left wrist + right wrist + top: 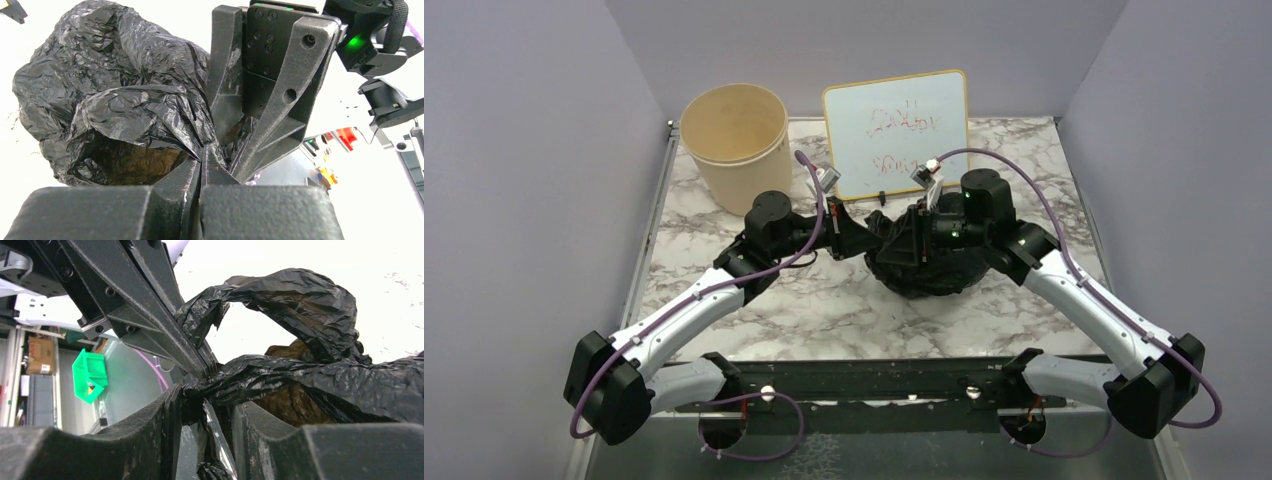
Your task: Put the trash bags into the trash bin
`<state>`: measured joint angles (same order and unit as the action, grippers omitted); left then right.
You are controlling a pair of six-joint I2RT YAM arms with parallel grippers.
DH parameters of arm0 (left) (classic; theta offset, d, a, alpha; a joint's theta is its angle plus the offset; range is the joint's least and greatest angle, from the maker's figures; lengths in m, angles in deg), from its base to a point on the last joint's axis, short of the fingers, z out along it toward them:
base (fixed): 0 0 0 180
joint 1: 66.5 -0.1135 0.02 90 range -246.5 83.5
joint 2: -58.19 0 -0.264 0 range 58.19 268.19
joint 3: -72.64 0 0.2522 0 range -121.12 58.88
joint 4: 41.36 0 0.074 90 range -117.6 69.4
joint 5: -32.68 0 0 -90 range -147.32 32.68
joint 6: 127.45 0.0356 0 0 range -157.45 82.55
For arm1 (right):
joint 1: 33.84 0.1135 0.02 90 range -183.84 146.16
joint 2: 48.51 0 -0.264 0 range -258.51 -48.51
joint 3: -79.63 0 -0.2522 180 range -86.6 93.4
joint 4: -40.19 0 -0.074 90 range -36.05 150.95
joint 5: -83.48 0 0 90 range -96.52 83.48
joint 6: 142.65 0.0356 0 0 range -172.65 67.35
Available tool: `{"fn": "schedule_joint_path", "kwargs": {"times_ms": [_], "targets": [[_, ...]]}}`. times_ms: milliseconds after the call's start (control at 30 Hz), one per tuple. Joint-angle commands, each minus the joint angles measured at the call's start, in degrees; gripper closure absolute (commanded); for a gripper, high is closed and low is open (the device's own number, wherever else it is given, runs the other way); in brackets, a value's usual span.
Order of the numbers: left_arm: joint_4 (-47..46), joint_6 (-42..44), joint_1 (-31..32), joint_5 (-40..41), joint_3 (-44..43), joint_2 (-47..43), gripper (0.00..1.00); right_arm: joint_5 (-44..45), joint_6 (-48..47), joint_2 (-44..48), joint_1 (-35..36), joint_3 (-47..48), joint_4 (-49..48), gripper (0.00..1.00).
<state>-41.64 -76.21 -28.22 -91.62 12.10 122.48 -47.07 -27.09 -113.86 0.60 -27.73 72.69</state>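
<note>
The trash bags (929, 268) form one crumpled, glossy black heap on the marble table, just in front of the whiteboard. My left gripper (854, 238) reaches in from the left; in the left wrist view it (202, 154) is shut on a fold of the black plastic (125, 100). From the right, my right gripper (912, 238) meets the same spot. In the right wrist view its jaws (207, 405) stand apart, a strand of bag (280, 375) hanging between them with a gap beside it. The cream trash bin (734, 140) stands upright at the back left, apart from both grippers.
A whiteboard (896, 130) with red writing leans against the back wall, right behind the bag. Grey walls close in the table (824, 300) on the left, right and back. The two grippers are nearly touching each other over the bag.
</note>
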Motion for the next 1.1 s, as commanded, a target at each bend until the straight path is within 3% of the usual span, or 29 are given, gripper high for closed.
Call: {"fn": "schedule_joint_path", "kwargs": {"times_ms": [0, 67, 167, 467, 600, 833, 1067], "targets": [[1.08, 1.78, 0.15, 1.55, -1.04, 0.00, 1.00, 9.46, -3.46, 1.37, 0.28, 3.57, 4.34, 0.60], [2.65, 2.40, 0.21, 3.55, -1.18, -0.37, 1.00, 13.56, -0.97, 1.78, 0.28, 2.01, 3.41, 0.67], [1.98, 2.32, 0.30, 4.61, -0.45, -1.07, 1.00, 11.11, 0.34, 2.15, 0.29, -0.45, 0.38, 0.72], [5.94, 6.06, 0.32, 3.04, -1.27, -0.76, 1.00, 21.08, 5.04, 6.77, 0.28, -2.49, -2.07, 0.81], [5.34, 6.38, 0.39, 0.52, -1.27, -0.47, 1.00, 21.23, 8.02, 6.44, 0.34, -2.42, -6.24, 0.87], [1.46, 6.32, 1.14, -1.72, 0.43, -0.04, 1.00, 7.92, 17.96, 3.48, 0.28, -6.00, -17.27, 0.83], [1.47, 7.70, 1.78, -2.23, 0.20, -0.83, 1.00, 5.72, 21.55, 2.35, 0.28, -8.49, -21.58, 0.73]]}}
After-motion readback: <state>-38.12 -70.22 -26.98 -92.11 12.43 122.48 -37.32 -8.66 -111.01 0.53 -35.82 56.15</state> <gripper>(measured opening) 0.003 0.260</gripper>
